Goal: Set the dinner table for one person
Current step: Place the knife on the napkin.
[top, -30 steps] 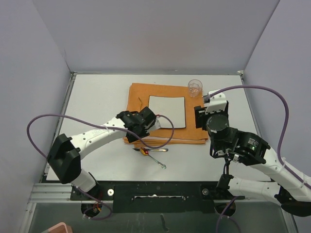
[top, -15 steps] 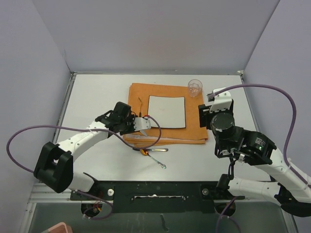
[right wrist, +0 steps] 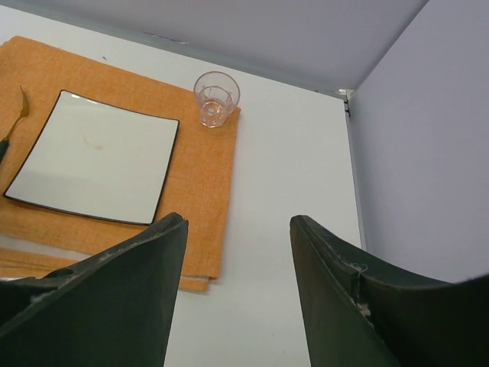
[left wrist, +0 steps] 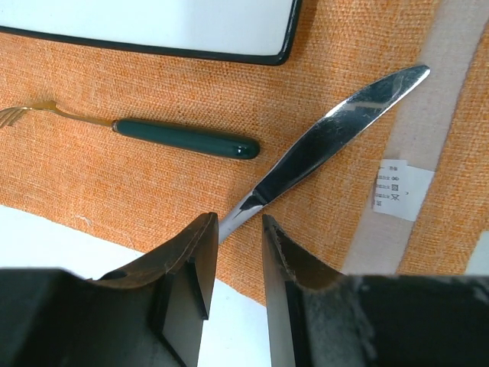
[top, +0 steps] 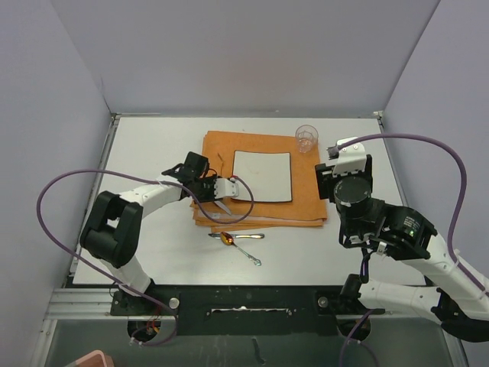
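Swinging leftward off the square white black-rimmed plate [top: 262,176], the left pincer [left wrist: 239,229] has narrowed and is now open around the handle of the silver steel knife [left wrist: 336,130], blade over the orange woven cloth [left wrist: 153,183] beside a green-handled gold fork [left wrist: 183,138]. The right pincer [right wrist: 237,222] hangs spread, empty. Cloth sits mid-back on the matte white-grey rectangular worktop [top: 153,145]; the knife likely belongs right of the plate.

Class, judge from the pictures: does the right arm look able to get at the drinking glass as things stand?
Probably yes. The right gripper is open and empty, and the glass stands just ahead with nothing between them.
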